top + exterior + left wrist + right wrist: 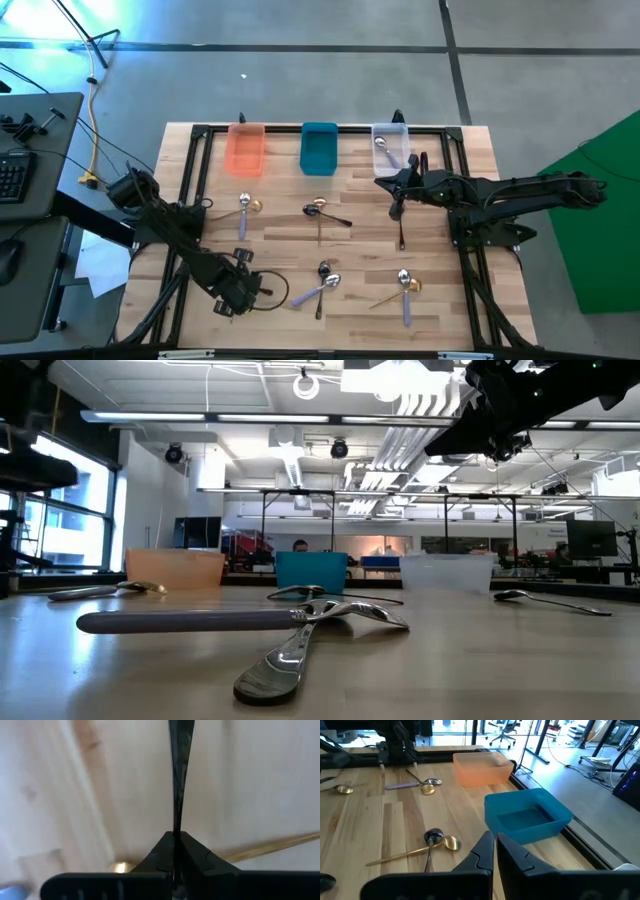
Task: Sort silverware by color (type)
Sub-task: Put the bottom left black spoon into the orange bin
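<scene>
Small spoons lie in pairs on the wooden table (pixel 280 240): gold with lavender-handled (pixel 245 207), gold with dark (pixel 322 210), lavender-handled with dark (pixel 325 282), gold with lavender-handled (pixel 405 285). A single dark spoon (pixel 401 235) lies alone. My left gripper (pixel 238 288) points down at the near left, shut on a dark spoon (pixel 179 765). A gold spoon (pixel 270 847) lies on the table beneath it. My right gripper (pixel 495 840) hovers shut and empty beside the clear bin (pixel 391 148). My left gripper pinches the dark spoon's thin handle (pixel 177 827) between its two fingertips, coming from above and pointing down. The handle runs straight away from the fingers and out of the picture. Whether the spoon is clear of the table I cannot tell.
Three bins stand in a row at the far edge: orange (pixel 245 148), teal (pixel 319 147) and clear, the clear one with a spoon (pixel 383 145) inside. A black frame (pixel 200 132) borders the table. Bare wood lies between the spoon pairs.
</scene>
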`<state>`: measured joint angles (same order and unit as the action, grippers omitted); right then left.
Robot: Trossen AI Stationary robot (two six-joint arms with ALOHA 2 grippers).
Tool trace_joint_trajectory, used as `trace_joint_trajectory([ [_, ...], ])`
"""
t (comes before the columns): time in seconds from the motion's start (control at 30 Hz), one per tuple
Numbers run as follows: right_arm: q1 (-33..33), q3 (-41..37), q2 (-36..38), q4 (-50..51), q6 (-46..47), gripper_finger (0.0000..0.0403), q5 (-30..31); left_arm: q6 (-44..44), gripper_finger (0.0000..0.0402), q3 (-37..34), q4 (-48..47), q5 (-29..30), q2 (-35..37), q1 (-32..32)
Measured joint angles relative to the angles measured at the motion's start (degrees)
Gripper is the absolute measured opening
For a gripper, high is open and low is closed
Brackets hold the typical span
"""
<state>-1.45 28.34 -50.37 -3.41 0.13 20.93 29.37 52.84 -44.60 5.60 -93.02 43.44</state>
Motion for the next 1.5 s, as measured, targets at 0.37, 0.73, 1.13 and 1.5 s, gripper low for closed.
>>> trace_joint_trajectory([
  [0.37,0.0,0.0,0.0,-0.05,0.01,0.0005,0.0,6.53,0.0001,0.35,-1.22,5.53,15.69,-13.86],
  [0.73,0.0,0.07,0.0,-0.29,0.06,0.0005,-0.02,-1.86,0.0001,0.35,-8.79,7.22,30.79,-49.99],
  [1.13,-0.04,0.07,0.0,0.14,1.37,0.0005,0.28,-16.48,0.0001,0.35,-0.57,-8.26,22.5,-89.23],
  [1.5,-0.04,0.07,-0.28,0.69,1.43,0.0005,0.33,-17.47,0.0001,0.42,3.43,-8.06,11.19,-98.13],
])
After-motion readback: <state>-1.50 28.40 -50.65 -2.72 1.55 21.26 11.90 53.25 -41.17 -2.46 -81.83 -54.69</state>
